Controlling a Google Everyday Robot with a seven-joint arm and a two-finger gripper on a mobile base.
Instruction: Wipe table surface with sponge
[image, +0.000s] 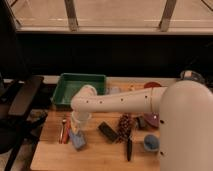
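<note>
Camera view: gripper (76, 126) at soft blue rectangular sponge (77, 140) over plank-grain table surface (100, 156); grip unclear.

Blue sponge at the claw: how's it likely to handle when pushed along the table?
The sponge looks like a soft pad, so it probably squashes under pressure. Being small, it is likely light and won't roll. The claw is at its top end; whether they touch is unclear.
</note>
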